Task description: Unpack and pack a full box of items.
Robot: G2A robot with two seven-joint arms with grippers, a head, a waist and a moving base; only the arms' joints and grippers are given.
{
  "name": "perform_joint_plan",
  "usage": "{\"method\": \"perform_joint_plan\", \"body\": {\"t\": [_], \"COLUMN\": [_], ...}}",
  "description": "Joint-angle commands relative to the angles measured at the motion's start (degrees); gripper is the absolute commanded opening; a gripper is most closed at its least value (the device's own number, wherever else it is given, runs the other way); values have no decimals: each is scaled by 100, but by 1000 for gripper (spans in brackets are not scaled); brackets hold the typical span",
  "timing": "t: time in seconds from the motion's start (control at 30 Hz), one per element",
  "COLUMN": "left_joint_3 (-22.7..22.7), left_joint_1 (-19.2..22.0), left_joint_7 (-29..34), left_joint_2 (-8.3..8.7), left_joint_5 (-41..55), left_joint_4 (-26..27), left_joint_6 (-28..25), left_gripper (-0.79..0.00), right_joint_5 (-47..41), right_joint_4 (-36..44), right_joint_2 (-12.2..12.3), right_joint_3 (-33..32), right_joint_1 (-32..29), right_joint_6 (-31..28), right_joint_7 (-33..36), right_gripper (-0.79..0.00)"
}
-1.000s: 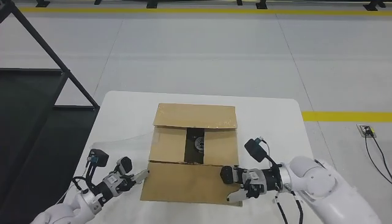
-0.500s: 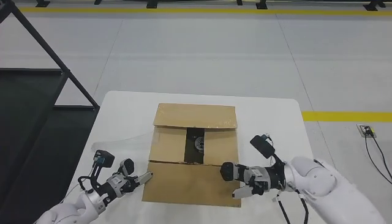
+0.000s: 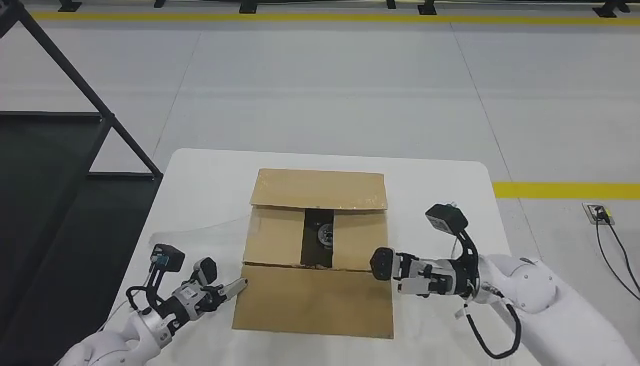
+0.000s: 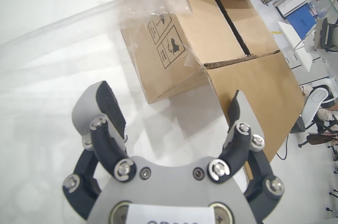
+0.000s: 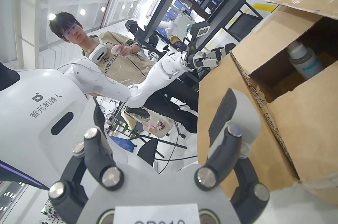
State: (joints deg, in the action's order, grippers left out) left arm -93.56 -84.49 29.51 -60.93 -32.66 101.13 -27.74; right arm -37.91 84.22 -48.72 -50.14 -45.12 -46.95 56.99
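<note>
The cardboard box (image 3: pixel 318 188) sat in the middle of the surface (image 3: pixel 200 196), with its front flap (image 3: pixel 312 301) at 9 o'clock from the spread right tool (image 3: pixel 384 264) and 3 o'clock from the spread left tool (image 3: pixel 233 290).

The top camera looks down from well above on the desk (image 3: pixel 200 181), with the box (image 3: pixel 318 301) at lower centre. The left wrist camera sits low, close to one box corner. The right wrist camera, close at the opposite side, tilts upward. All share the box.
</note>
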Motion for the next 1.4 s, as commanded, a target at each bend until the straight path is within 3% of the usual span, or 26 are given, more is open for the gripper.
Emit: {"method": "perform_joint_plan", "body": {"t": [0.0, 0.43, 0.77, 0.93, 1.17, 1.37], "left_joint_3": [11, 196, 228, 228, 235, 240], "left_joint_1": [-7, 14, 35, 35, -42, -78], "left_joint_7": [-23, -264, -258, -258, -368, -363], "left_joint_2": [-1, 9, 12, 12, 11, 20], "left_joint_5": [-28, -446, -497, -497, -564, -601], "left_joint_4": [14, -77, -127, -127, -91, -64], "left_joint_6": [12, 40, 95, 95, 256, 298], "left_gripper": [0, 0, 0, 0, 0, 0], "right_joint_5": [45, -235, -165, -417, -532, -358], "right_joint_4": [71, -446, -489, -487, -793, -1005], "right_joint_2": [-25, -351, -369, -442, -566, -714], "right_joint_3": [18, 266, 271, 210, 222, 323], "right_joint_1": [-13, 581, 624, 499, 692, 826], "right_joint_6": [301, 2154, 2187, 2390, 3146, 3454], "right_joint_7": [-189, -616, -697, -1177, -1138, -1507], "right_gripper": [0, 0, 0, 0, 0, 0]}}
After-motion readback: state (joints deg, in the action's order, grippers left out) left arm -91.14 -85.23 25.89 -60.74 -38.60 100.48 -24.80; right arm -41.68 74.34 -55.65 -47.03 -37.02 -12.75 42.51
